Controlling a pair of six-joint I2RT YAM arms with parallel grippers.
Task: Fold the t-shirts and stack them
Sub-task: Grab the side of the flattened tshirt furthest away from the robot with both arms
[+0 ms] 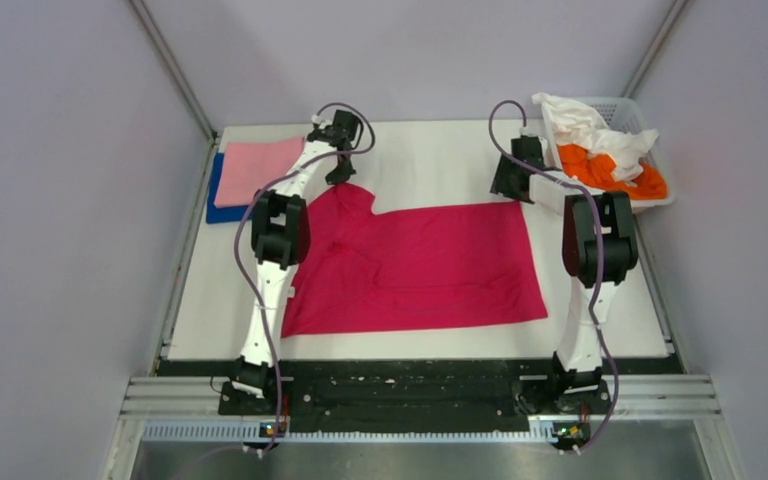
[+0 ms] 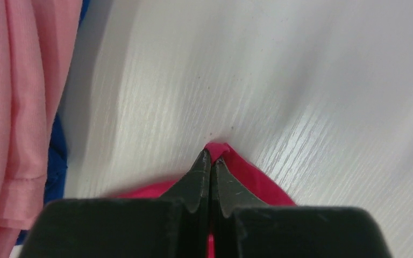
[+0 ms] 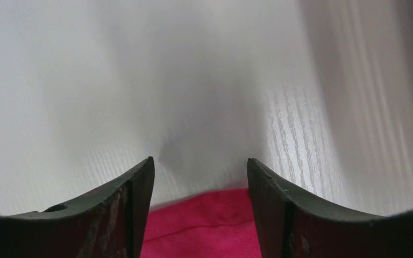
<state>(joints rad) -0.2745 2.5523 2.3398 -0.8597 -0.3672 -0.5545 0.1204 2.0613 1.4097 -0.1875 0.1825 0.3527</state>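
Left gripper [image 2: 211, 156]: jaws pressed together with no gap showing in the wrist view. A small peak of the magenta-red t-shirt [image 2: 258, 180] is pinched at the tips and pokes out just beyond them. From overhead this gripper [image 1: 343, 178] sits on the shirt's far-left corner, at the raised tab of cloth there.

Right gripper [image 3: 200, 161]: jaws parted with a clear gap between them. They straddle the far edge of the magenta-red cloth [image 3: 204, 226], which lies in the gap. I cannot tell whether the fingers [image 3: 123, 204] touch the cloth or the table. From overhead it [image 1: 513, 188] stands at the shirt's far-right corner.

Magenta-red t-shirt [image 1: 420, 260]: spread mostly flat across the middle of the white table [image 1: 430, 150], between the two arms, with some creases on its left part.

Light pink t-shirt [image 1: 260, 165]: folded at the far-left corner of the table, lying on the royal blue t-shirt [image 1: 218, 205], whose edge shows along its left side.

Basket [image 1: 625, 110]: at the far right, holding the orange t-shirt [image 1: 610, 172] and the white t-shirt [image 1: 585, 128], both crumpled.
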